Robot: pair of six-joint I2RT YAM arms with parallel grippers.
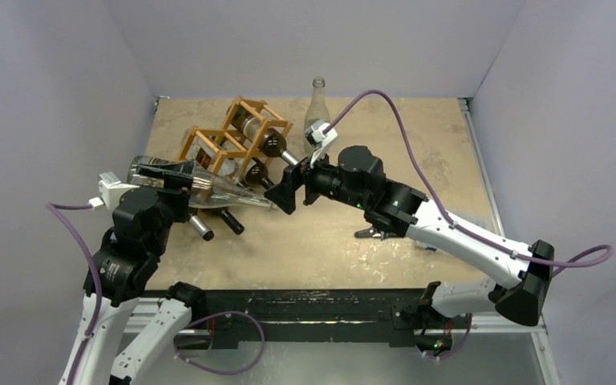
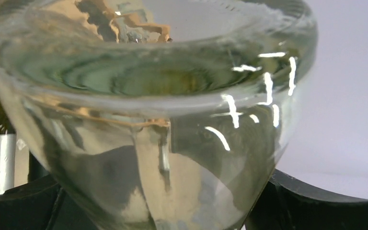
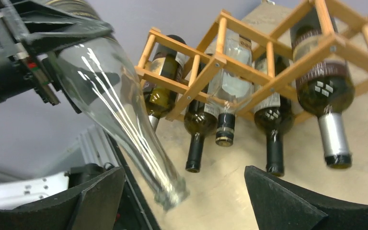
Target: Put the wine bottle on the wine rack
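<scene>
The clear glass wine bottle [image 1: 216,191] hangs nearly level above the left half of the tan table [image 1: 417,160], just on the near side of the light orange-brown wooden lattice wine rack [image 1: 237,132], with its base to the left and its neck to the right. The left gripper [image 1: 168,180] has its jaws clamped on the wide body near the base. The right gripper [image 3: 186,189] stands with jaws wide, one on either side of the bottle's mouth, touching nothing. The likely step is handing the neck over. Close squarely on the neck behind the lip and only then free the body, since smooth tapered glass slips. The dark bottles [image 3: 323,91] in the rack point their necks toward the near edge, so enter base first; which cell is free I cannot tell
</scene>
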